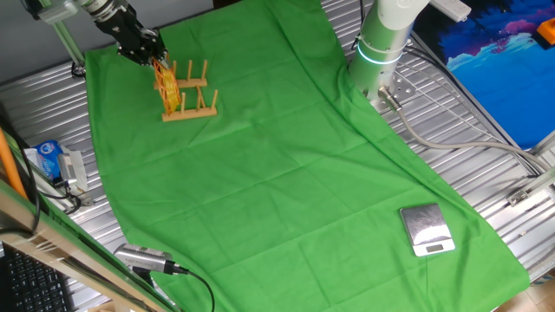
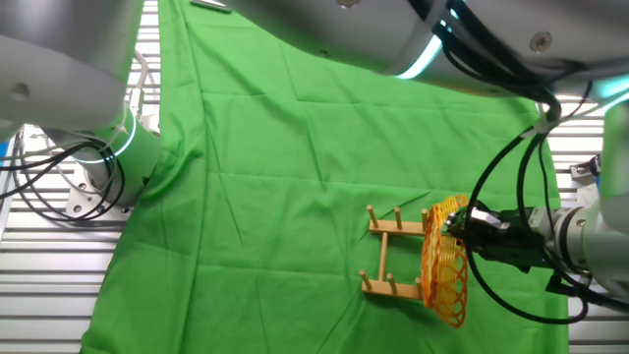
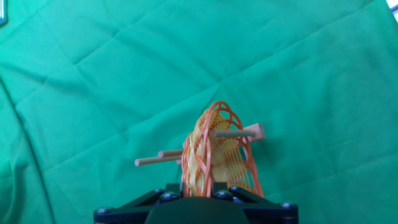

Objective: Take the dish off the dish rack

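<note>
The dish is an orange-yellow woven plate that stands on edge at one end of the small wooden dish rack, between its upright pegs. My gripper comes down from the upper left and is shut on the dish's upper rim. In the other fixed view the dish stands at the right end of the rack, with the gripper at its top edge. The hand view shows the dish rising from between my fingers, with pegs crossing it.
A green cloth covers the table. A small silver scale lies at the front right. The arm's white base stands at the back right. A blue carton and cables lie off the cloth at the left.
</note>
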Robot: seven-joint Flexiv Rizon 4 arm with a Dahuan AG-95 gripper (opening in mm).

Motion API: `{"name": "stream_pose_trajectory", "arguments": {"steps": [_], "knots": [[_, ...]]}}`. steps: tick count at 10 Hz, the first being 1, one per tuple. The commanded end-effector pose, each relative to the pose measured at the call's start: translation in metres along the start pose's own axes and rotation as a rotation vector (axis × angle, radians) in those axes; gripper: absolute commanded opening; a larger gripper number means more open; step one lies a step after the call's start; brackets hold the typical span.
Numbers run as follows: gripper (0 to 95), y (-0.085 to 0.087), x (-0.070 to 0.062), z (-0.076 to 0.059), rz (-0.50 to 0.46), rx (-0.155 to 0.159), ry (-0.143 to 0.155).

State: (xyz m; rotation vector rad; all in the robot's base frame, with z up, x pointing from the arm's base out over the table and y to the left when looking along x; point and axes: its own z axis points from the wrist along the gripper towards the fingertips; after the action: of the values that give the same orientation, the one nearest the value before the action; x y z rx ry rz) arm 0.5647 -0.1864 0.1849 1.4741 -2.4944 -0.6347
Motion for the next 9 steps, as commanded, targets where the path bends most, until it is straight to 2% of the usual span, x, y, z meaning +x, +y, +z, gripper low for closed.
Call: {"name": "stream_pose_trajectory", "arguments": {"steps": [1, 9], "knots": [[19.0, 0.0015, -0.0001, 0.0003, 0.001, 0.002, -0.002], [19.0, 0.005, -0.0009, -0.0022, 0.018, 0.002, -0.002]]}}
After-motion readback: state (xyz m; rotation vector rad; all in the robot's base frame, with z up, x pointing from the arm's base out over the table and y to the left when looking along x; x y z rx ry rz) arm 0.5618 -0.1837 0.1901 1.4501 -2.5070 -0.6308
